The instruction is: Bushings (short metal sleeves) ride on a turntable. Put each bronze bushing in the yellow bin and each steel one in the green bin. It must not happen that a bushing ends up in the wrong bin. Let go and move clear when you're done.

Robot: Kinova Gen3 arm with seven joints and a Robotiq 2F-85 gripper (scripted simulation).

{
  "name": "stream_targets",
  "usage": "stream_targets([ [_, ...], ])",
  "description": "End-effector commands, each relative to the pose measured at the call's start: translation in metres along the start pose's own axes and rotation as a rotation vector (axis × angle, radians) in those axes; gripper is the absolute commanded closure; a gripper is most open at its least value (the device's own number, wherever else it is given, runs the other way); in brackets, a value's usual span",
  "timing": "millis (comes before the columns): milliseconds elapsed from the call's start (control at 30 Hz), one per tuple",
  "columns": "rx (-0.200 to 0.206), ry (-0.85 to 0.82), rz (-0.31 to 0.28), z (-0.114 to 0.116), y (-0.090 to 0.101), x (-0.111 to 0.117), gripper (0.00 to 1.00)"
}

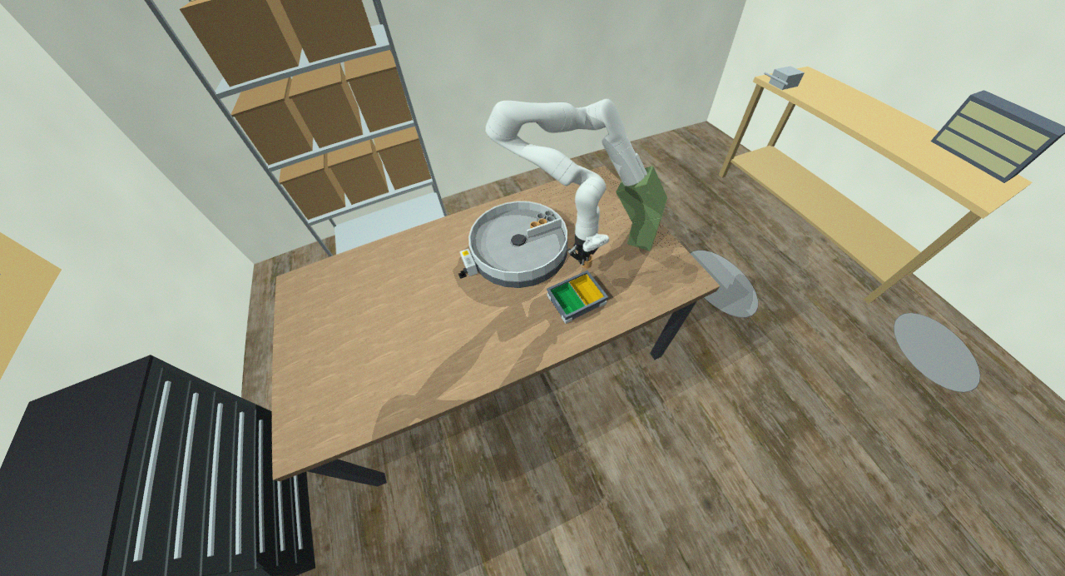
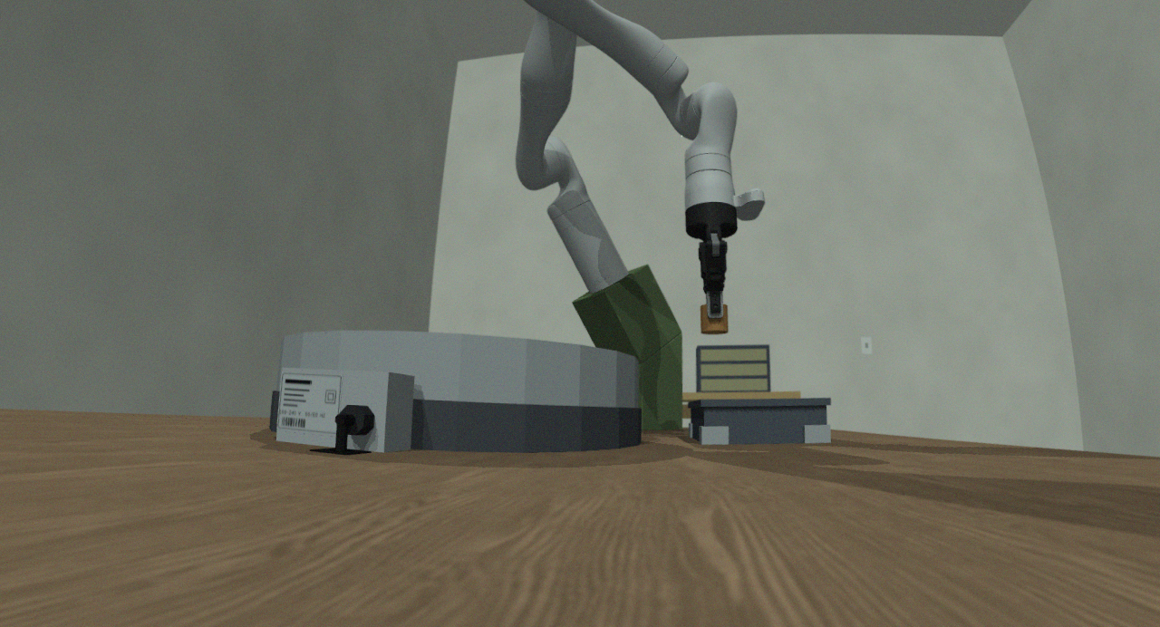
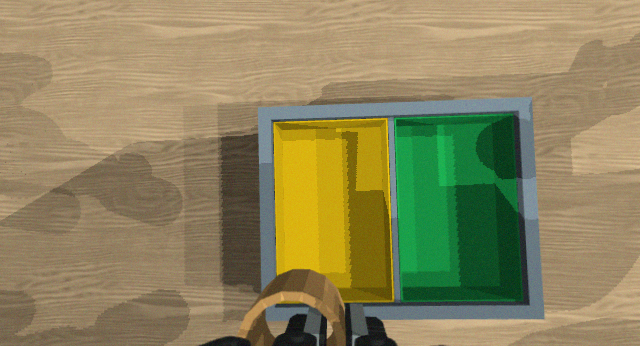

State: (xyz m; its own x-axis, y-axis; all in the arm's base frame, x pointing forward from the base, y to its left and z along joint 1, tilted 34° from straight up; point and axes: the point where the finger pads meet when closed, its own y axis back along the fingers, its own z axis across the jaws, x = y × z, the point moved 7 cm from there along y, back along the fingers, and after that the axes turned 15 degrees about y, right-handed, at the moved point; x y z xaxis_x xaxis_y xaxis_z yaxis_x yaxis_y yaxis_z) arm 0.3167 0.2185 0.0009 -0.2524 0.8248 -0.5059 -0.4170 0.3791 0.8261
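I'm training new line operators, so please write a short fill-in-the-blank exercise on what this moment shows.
1. The gripper is shut on a ______ bushing.
2. In the wrist view, the yellow bin lies to the ______ of the green bin.
3. In the exterior view, the held bushing hangs ______ the grey tray that holds both bins.

Missing words: bronze; left; above

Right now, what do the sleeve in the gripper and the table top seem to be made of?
The bushing held in the gripper looks like bronze: orange-brown, matte, a thin-walled ring. The table top looks like light wood, with wavy grain lines and little sheen; solid or veneer cannot be told.
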Motion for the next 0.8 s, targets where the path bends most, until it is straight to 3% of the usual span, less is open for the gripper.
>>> stream_targets([
  [0, -0.001, 0.000, 0.001, 0.000, -0.004, 0.000, 1.00],
  [133, -0.001, 0.000, 0.001, 0.000, -0.023, 0.000, 1.00],
  [300, -0.001, 0.000, 0.001, 0.000, -0.023, 0.000, 1.00],
  [467, -0.001, 0.000, 0.001, 0.000, -0.046, 0.000, 1.00],
  [567, -0.001, 0.000, 0.001, 0.000, -0.046, 0.000, 1.00],
  [767, -0.001, 0.000, 0.001, 0.001, -0.069, 0.000, 1.00],
])
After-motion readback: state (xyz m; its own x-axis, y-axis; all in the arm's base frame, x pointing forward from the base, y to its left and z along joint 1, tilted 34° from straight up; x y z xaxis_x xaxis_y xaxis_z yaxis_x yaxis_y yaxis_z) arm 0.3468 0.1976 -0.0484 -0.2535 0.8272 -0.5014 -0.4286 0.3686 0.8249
